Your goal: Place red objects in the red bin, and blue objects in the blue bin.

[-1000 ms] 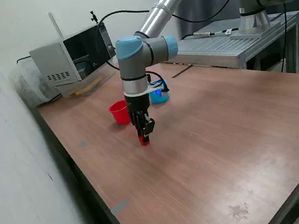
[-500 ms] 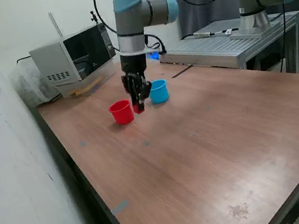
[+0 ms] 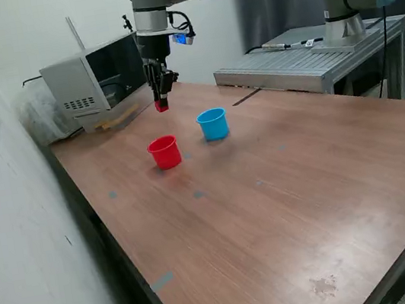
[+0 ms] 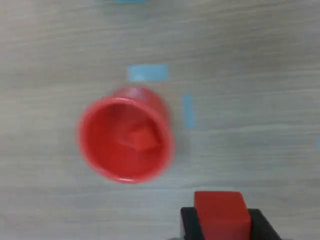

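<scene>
My gripper hangs high above the table, shut on a small red cube. The wrist view shows that cube pinched between the two black fingers. Below it the red bin stands upright on the table, and in the wrist view the red bin holds another red cube on its floor. The light blue bin stands at the exterior view's right of the red one. No dark blue cubes show in either view.
A microwave sits at the back of the wooden table, close behind my gripper. A grey metal bench carrying the arm's base stands at the exterior view's right. Small pale blue tape marks lie on the tabletop.
My gripper lifted the red cube off the table, rose, and travelled toward the back, from in front of the red bin to high above it.
</scene>
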